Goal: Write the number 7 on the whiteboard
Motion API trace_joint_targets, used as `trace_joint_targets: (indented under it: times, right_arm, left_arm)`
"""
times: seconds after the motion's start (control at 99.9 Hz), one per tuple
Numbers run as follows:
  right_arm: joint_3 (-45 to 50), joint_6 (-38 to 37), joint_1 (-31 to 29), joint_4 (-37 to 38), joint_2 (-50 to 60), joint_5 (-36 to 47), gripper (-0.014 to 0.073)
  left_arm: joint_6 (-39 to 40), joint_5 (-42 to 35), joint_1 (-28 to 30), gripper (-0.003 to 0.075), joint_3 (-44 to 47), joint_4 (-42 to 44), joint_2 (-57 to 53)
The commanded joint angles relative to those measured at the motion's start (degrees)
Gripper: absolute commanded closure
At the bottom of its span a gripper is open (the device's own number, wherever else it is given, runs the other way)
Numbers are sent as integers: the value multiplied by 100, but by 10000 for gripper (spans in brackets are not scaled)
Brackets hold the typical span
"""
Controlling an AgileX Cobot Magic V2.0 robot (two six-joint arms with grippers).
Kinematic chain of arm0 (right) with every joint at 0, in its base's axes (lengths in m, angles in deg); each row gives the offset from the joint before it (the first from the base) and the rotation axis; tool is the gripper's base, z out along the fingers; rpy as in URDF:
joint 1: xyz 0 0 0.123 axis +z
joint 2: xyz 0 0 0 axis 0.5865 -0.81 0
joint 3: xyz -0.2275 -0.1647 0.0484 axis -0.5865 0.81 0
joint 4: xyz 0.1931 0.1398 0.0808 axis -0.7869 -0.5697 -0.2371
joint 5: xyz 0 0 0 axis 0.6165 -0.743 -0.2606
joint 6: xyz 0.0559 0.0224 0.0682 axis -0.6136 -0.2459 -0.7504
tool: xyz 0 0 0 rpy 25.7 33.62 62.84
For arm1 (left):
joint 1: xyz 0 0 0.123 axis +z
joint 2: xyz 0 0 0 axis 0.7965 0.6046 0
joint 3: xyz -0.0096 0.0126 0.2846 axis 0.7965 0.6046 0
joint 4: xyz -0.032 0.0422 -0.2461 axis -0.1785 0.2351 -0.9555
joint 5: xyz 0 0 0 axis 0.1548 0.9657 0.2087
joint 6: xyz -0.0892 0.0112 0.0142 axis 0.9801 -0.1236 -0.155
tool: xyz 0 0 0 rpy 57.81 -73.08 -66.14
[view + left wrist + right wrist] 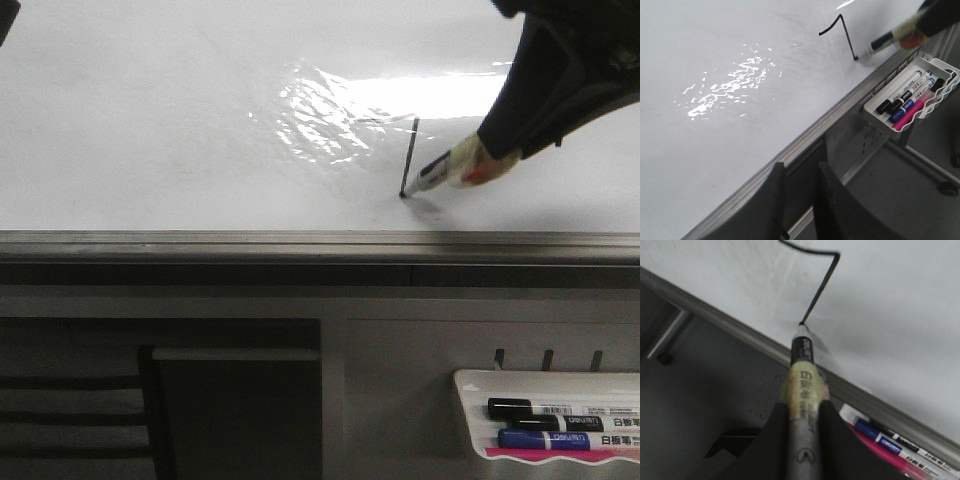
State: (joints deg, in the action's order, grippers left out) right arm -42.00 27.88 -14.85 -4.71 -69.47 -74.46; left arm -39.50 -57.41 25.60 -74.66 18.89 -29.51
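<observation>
Dragging the tip any further down is your main risk: the marker (445, 172) touches the whiteboard (150, 120) at the very foot of the number 7 (409, 158), and that foot sits close to the grey frame edge (300, 243). Extend the stroke and the figure will grow a tail or the tip will catch on the frame. Lifting off sideways rather than straight away from the board would likely leave a smear or a hook at the bottom. The top bar is faint in the front view, though the left wrist view shows it clearly as a short line joining the slanted stroke, so I would judge the figure essentially complete.

Your right hand (801, 412) comes in from the right side and above, angled down toward the board, with the marker pointing down and leftward at the stroke's end. Its fingers are narrowed and clamped on the marker barrel, one on each side. Your left hand (800, 187) hangs well apart from the writing, high up on the left, holding nothing, its fingers set a little apart. The marker tray (470, 385) with spare markers (560, 425) hangs below the frame, clear of the tip.
</observation>
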Motion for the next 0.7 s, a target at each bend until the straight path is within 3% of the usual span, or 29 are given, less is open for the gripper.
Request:
trace_joint_targets:
  times: [0.0, 0.2, 0.461, 0.691]
  right_arm:
    - [-182, 0, 48, 33, 143, 244, 650]
    - [-632, 410, 167, -93, 446, -118, 650]
    - [-922, 2400, 603, -114, 671, -1101, 650]
    - [-922, 3443, 917, -127, 708, -1129, 650]
  left_arm:
    - [17, -530, 17, 607, -157, -132, -19]
    - [7, -474, -51, 607, -171, -262, 7]
    - [-394, 607, -885, 607, -979, -300, 748]
    - [-613, 720, -1384, 607, -1456, -300, 1609]
